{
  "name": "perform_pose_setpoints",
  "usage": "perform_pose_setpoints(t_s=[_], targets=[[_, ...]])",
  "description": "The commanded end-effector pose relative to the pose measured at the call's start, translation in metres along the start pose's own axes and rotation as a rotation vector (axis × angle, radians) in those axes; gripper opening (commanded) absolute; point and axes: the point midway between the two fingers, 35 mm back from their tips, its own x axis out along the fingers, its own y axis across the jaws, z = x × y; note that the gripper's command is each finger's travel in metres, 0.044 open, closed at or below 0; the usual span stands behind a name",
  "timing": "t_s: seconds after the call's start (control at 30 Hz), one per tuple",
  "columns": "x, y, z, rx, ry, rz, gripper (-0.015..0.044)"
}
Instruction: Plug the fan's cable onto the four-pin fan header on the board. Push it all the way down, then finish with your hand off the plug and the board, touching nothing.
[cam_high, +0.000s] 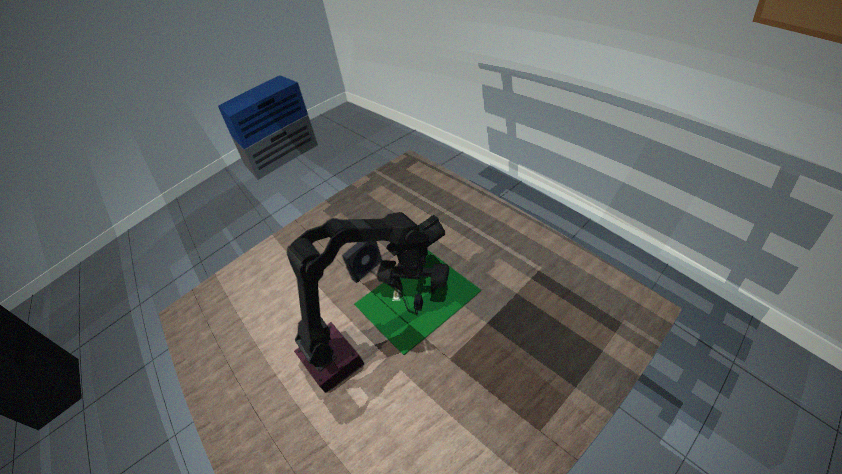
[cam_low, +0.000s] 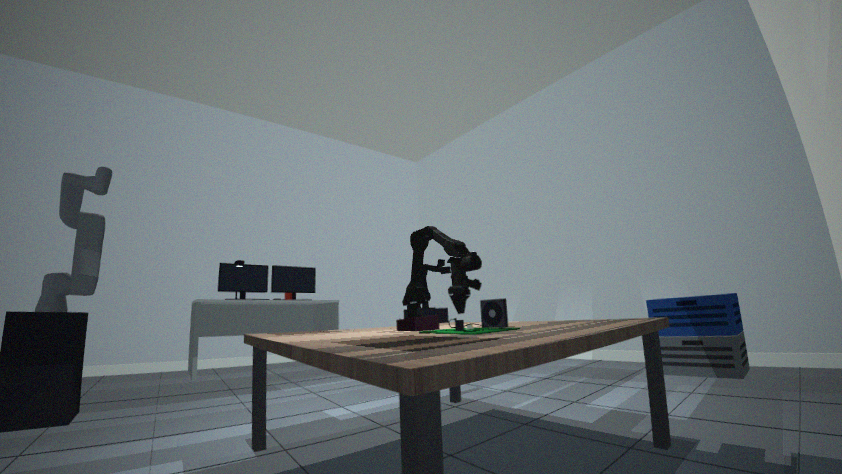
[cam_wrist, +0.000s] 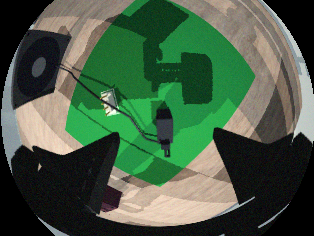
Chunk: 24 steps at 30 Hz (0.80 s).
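The fan's dark plug (cam_high: 418, 301) (cam_low: 459, 324) (cam_wrist: 164, 126) is on the green board (cam_high: 406, 340) (cam_low: 433, 331) (cam_wrist: 87, 125), away from the header. Whether it stands free there is hard to tell. The white four-pin header (cam_high: 397, 298) (cam_wrist: 109, 102) with gold-coloured pins is uncovered, left of the plug in the wrist view. The dark cable passes over or close beside the header to the black fan (cam_high: 360, 262) (cam_low: 486, 313) (cam_wrist: 41, 67). My gripper (cam_low: 460, 310) (cam_wrist: 166, 135) is open and empty, pointing down above the plug, which appears between the fingertips in the wrist view.
The fan stands upright beside the board on the wooden table (cam_high: 235, 412) (cam_low: 530, 357). The arm's dark red base (cam_high: 329, 368) (cam_low: 417, 322) (cam_wrist: 111, 198) is at the board's other side. Stacked blue and grey crates (cam_high: 265, 111) (cam_low: 695, 317) stand on the floor beyond the table.
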Motion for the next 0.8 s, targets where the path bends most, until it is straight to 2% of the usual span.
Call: perform_pose_setpoints(t_s=[0.0, 0.77], targets=[[0.008, 0.001, -0.002, -0.004, 0.008, 0.002, 0.044], [0.046, 0.001, -0.002, -0.004, 0.008, 0.002, 0.044]])
